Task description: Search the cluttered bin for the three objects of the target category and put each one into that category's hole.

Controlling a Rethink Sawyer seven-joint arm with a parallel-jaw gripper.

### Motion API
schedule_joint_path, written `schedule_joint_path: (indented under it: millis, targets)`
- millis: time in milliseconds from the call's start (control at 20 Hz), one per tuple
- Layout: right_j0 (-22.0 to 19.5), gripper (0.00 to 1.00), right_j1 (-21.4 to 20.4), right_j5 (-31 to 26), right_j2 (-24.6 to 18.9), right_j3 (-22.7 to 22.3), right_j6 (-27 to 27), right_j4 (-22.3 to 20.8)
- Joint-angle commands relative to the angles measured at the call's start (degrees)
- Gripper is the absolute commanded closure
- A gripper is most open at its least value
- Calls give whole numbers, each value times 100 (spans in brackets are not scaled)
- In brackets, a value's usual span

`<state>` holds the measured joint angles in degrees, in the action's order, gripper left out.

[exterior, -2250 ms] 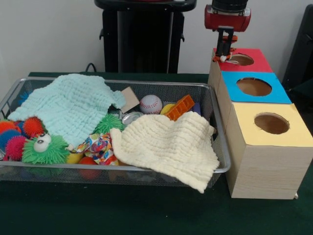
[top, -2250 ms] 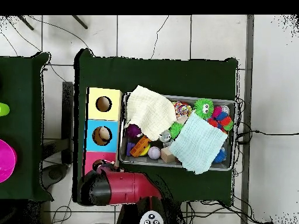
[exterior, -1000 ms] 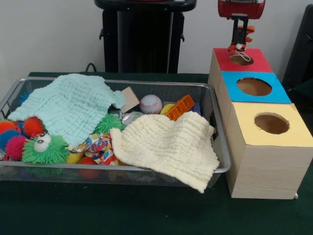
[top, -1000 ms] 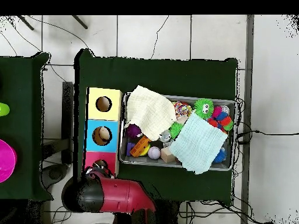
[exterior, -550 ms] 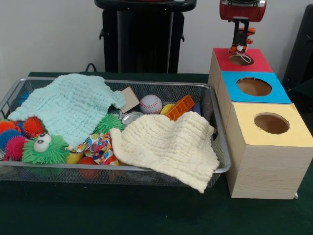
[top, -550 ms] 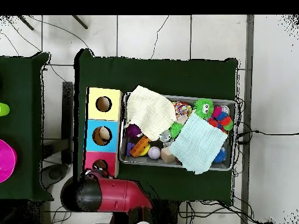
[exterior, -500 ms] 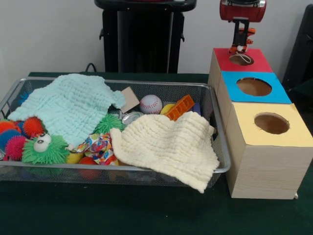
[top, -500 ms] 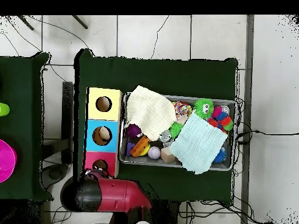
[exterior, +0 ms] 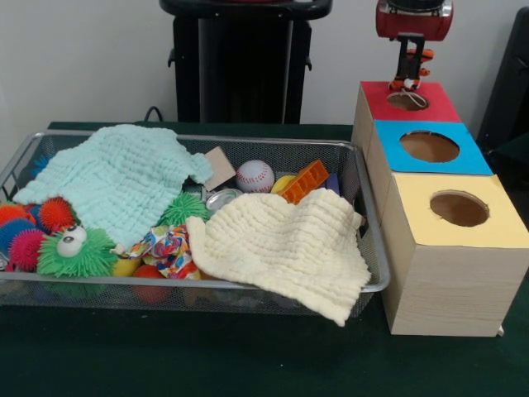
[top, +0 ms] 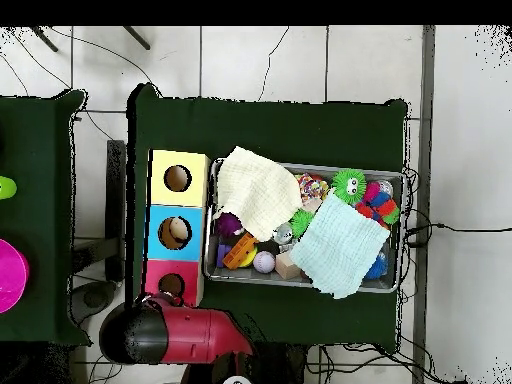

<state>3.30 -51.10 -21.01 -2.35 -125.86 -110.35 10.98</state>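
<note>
Orange toy (exterior: 407,82) clamped in gripper (exterior: 410,76), just above red box's hole (exterior: 407,101).

Gripper (exterior: 407,81) was at the near-left rim of the red-topped box's hole (exterior: 407,101) 2.2 s ago; since shifted right, now above the hole. Small orange object (exterior: 408,82) came with it, hanging at the tips. Overhead view: arm (top: 165,335) swung back, uncovering the red box.
</note>
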Motion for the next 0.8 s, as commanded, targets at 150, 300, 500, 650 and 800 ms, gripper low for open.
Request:
schedule_joint_path:
  millis: [150,300,500,650,800]
  targets:
    - [-93,100,-56,-208,-291,334,-1004,359]
    - [-90,100,-149,-244,-267,375,-990,373]
    - [-28,100,-192,-250,-112,455,-1003,301]
    - [25,100,-130,-185,25,572,-1028,228]
    - [67,100,-71,-160,110,673,-1036,186]
